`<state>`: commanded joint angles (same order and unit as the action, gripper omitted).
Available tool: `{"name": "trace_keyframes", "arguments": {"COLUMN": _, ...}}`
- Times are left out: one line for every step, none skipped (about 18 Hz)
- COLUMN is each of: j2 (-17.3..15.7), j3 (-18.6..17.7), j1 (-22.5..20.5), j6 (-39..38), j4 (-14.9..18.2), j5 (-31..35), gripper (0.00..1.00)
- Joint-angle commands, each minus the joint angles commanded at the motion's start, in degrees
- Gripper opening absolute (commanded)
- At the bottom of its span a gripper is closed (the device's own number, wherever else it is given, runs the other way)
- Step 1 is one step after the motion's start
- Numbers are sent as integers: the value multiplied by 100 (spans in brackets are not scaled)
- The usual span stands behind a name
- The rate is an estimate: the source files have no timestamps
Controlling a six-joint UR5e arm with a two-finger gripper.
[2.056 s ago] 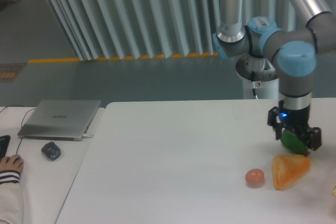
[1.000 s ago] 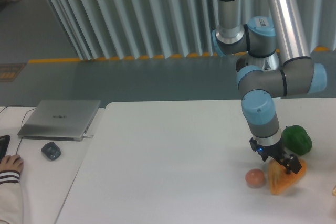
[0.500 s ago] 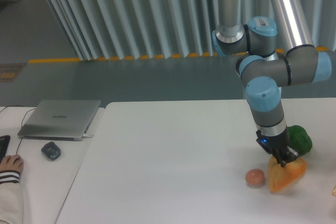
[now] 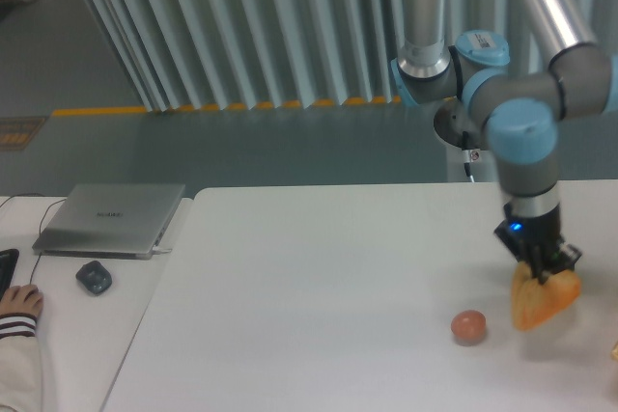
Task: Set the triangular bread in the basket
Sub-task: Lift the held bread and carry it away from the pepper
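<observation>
From the fixed camera, the triangular bread (image 4: pixel 545 298) now hangs clear of the bench (image 4: pixel 319 296), pinched at its upper edge by the end effector (image 4: pixel 541 269), whose jaws stand narrow around it. Half a second ago the wedge sat lower and further left, close to the small pinkish-brown ball (image 4: pixel 468 326); now it has been carried up and to the right, and a faint shadow shows on the bench beneath it, near the right edge. The ball rests alone on the bench, apart from the bread, and seems not to have been disturbed. The green pepper that stood behind the bread a moment ago is no longer visible; the arm and the lifted bread probably hide it, though that cannot be confirmed. I judge the pick to be done and the carry under way. The basket cannot be made out with certainty; only a sliver of something pale shows at the right border. Far to the left, a closed laptop (image 4: pixel 112 218), a mouse (image 4: pixel 94 277) and a person's hand (image 4: pixel 19 302) play no part.
</observation>
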<state>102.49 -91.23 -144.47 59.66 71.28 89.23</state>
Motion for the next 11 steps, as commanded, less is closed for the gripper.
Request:
{"name": "trace_keyframes", "arguments": {"j2": -79, "j3": 0, "j1": -132, "j6": 88, "j4": 26, "j5": -159, "gripper": 0}}
{"name": "trace_keyframes", "arguments": {"j2": -115, "j3": 0, "j1": -238, "j6": 159, "j4": 44, "j5": -230, "gripper": 0}}
{"name": "trace_keyframes", "arguments": {"j2": -133, "j3": 0, "j1": -326, "j6": 247, "j4": 53, "j5": -239, "gripper": 0}}
{"name": "trace_keyframes", "arguments": {"j2": -176, "j3": 0, "j1": -405, "j6": 361, "j4": 70, "j5": -239, "gripper": 0}}
{"name": "trace_keyframes", "arguments": {"j2": -220, "j3": 17, "j1": -580, "j6": 562, "j4": 184, "j5": -248, "gripper": 0}}
{"name": "trace_keyframes", "arguments": {"j2": -290, "j3": 78, "j1": -773, "j6": 816, "j4": 324, "j5": -266, "gripper": 0}}
{"name": "trace_keyframes", "arguments": {"j2": -291, "j3": 114, "j1": -923, "j6": 1019, "j4": 430, "j5": -301, "gripper": 0}}
{"name": "trace_keyframes", "arguments": {"j2": -291, "j3": 149, "j1": -1073, "j6": 1186, "j4": 475, "j5": -379, "gripper": 0}}
{"name": "trace_keyframes", "arguments": {"j2": -291, "j3": 176, "j1": -1187, "j6": 1327, "j4": 475, "j5": -406, "gripper": 0}}
{"name": "trace_keyframes", "arguments": {"j2": -282, "j3": 193, "j1": -1301, "j6": 1476, "j4": 475, "j5": -415, "gripper": 0}}
{"name": "trace_keyframes", "arguments": {"j2": -256, "j3": 219, "j1": -1416, "j6": 1652, "j4": 475, "j5": -415, "gripper": 0}}
